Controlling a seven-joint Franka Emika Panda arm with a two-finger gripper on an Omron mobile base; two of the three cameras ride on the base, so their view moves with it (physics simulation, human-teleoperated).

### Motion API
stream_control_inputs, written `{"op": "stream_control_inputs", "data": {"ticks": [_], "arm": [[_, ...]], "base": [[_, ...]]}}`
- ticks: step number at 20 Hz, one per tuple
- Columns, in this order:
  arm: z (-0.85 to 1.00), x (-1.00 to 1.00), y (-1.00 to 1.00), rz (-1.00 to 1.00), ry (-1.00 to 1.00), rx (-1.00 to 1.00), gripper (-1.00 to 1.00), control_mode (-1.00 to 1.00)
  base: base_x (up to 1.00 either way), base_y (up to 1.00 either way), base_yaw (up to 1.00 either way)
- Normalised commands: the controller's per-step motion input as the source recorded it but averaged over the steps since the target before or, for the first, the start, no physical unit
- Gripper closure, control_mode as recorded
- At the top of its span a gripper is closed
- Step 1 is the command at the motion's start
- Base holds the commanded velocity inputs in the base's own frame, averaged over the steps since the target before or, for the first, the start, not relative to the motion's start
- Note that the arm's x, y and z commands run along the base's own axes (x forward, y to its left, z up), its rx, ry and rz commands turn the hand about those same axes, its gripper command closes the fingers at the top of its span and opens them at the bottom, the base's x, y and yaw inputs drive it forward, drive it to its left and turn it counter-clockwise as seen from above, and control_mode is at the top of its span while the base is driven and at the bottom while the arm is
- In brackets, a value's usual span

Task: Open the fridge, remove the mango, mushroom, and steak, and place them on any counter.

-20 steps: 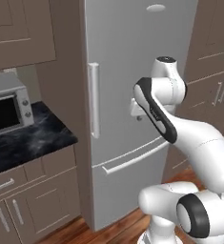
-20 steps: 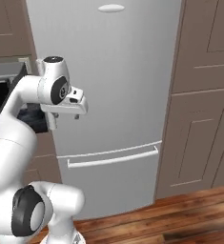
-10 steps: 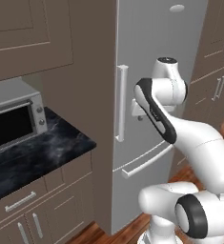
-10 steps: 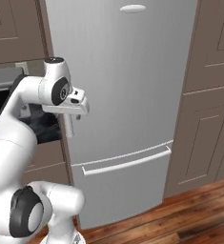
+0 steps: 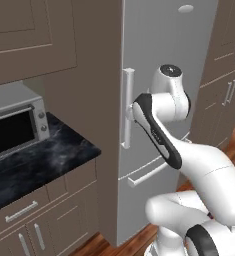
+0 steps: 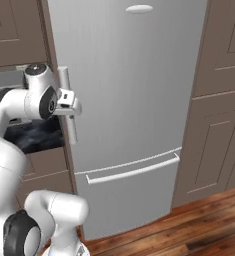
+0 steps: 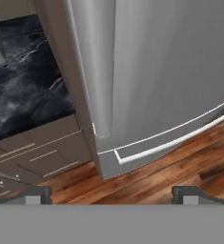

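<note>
— Where is the fridge (image 6: 134,100) relative to the gripper (image 6: 71,106)?
— Directly in front; its door is closed, and the vertical handle (image 5: 127,107) is just beside the gripper.
— And the fingers (image 7: 192,193)?
— They are spread wide, holding nothing.

Colour and pattern survey
Fridge (image 6: 134,85) is showing light grey; countertop (image 5: 34,170) is showing glossy black with white veining; cabinets (image 5: 44,220) are showing brown.
</note>
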Motion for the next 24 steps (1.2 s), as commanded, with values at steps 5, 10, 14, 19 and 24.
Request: {"op": "stream_control_inputs", "data": {"ticks": [5,10,14,19,24], "arm": [[0.00,0.48,0.07,0.06,-0.27,0.07,-1.00,-1.00],[0.00,0.46,0.01,0.05,-0.18,0.07,-1.00,-1.00],[0.00,0.22,0.16,0.04,-0.11,0.07,-1.00,-1.00],[0.00,0.33,0.23,0.02,-0.06,0.09,-1.00,-1.00],[0.00,0.60,0.01,0.00,-0.05,0.06,-1.00,-1.00]], "base": [[0.00,0.00,0.00],[0.00,0.00,0.00],[0.00,0.00,0.00],[0.00,0.00,0.00],[0.00,0.00,0.00]]}}
